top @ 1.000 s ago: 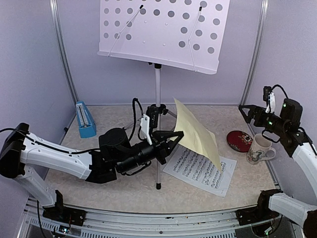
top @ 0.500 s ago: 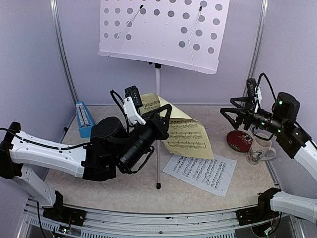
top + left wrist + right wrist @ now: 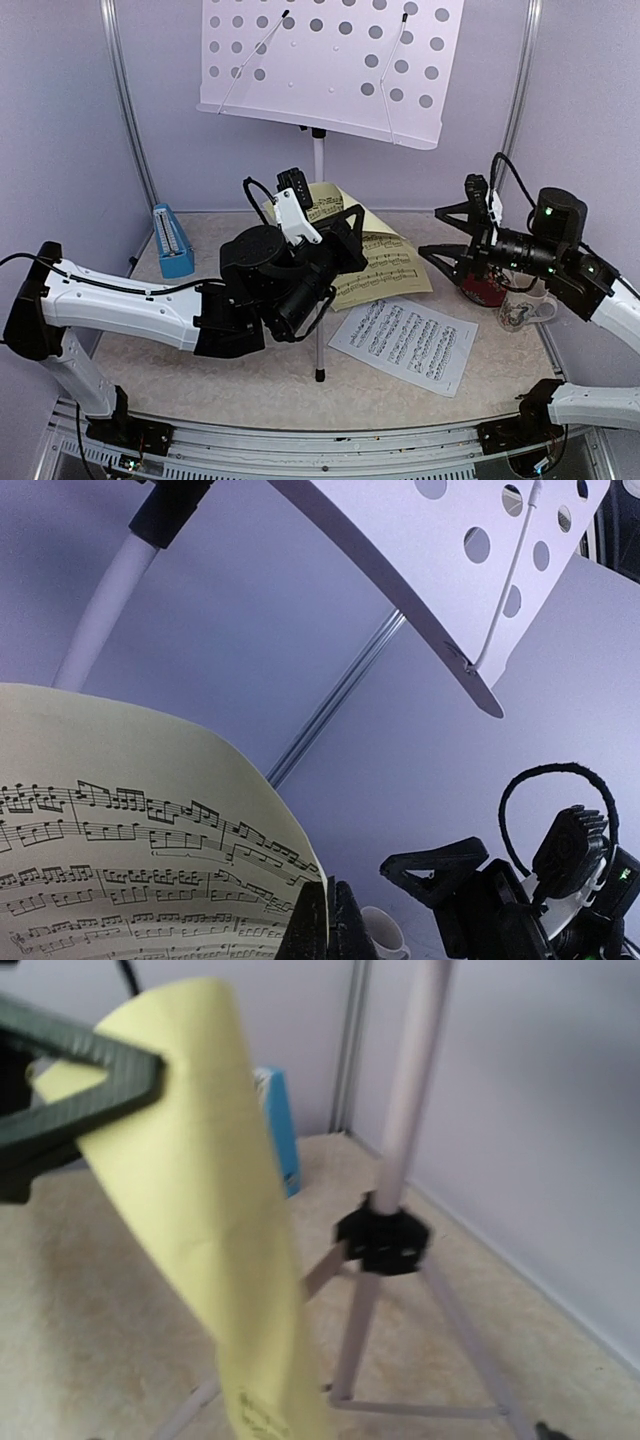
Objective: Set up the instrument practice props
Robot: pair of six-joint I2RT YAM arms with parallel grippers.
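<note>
Above the table, before the stand, we find the left gripper clenched on the yellow sheet, held curled off the surface. We note the right gripper spread wide just beside it. White sheet lies flat; metronome stands rear left.

Bright, soft and even from overhead in the top view. Sharp edge to edge, with only faint shadows on the beige speckled tabletop. Crisp in the left wrist view on the yellow sheet of printed music. Blurred throughout in the right wrist view, with the silver tripod music stand smeared and soft.
</note>
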